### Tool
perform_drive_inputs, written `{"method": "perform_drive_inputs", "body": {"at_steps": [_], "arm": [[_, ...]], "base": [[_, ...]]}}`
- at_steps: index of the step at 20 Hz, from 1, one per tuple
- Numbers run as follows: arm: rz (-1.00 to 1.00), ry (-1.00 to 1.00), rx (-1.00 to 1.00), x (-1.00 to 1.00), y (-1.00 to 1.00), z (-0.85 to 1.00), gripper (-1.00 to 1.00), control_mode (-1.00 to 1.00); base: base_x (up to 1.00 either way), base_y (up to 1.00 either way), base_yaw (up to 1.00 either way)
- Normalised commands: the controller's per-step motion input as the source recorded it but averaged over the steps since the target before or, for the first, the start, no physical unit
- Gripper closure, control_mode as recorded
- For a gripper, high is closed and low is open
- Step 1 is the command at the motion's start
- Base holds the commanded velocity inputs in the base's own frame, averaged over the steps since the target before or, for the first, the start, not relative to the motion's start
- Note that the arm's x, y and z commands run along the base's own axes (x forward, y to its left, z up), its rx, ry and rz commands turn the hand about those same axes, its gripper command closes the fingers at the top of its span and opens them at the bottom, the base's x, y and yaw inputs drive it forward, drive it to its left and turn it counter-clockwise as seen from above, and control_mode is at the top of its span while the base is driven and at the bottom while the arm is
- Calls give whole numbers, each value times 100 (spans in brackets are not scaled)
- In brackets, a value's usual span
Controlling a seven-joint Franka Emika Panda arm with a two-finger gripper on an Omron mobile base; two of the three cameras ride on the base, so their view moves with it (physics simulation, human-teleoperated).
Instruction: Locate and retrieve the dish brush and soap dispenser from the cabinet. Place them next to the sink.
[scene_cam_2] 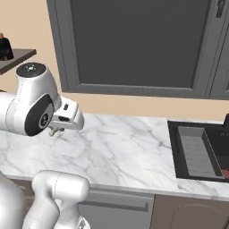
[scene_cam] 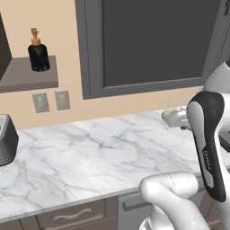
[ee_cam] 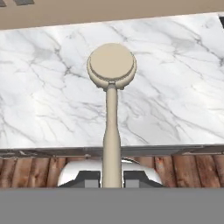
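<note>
My gripper (ee_cam: 111, 180) is shut on the pale handle of the dish brush (ee_cam: 111, 65). Its round tan head points out over the white marble counter (ee_cam: 175, 87). In the right base view my hand (scene_cam_2: 67, 117) hovers above the counter's left part, well left of the dark sink (scene_cam_2: 199, 150). The black soap dispenser (scene_cam: 38, 53) with its orange pump stands upright on the grey-brown cabinet shelf (scene_cam: 27, 77) at the upper left. It also peeks in at the left edge of the right base view (scene_cam_2: 4, 48).
A grey toaster (scene_cam: 6, 139) sits at the counter's left end, below the shelf. Two wall outlets (scene_cam: 50, 101) are under the shelf. A large dark framed panel (scene_cam: 152, 40) fills the back wall. Drawers with curved handles (scene_cam: 72, 215) run under the counter edge.
</note>
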Motion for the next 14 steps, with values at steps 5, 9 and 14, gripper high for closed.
{"method": "perform_drive_inputs", "body": {"at_steps": [5, 9, 14], "arm": [[-6, 28, 1, 58, -41, -56, 100, -100], [-6, 10, -5, 78, -29, -46, 100, -100], [-8, -4, -8, 54, -25, -38, 100, -100]], "base": [[0, 0, 0], [0, 0, 0], [0, 0, 0]]}}
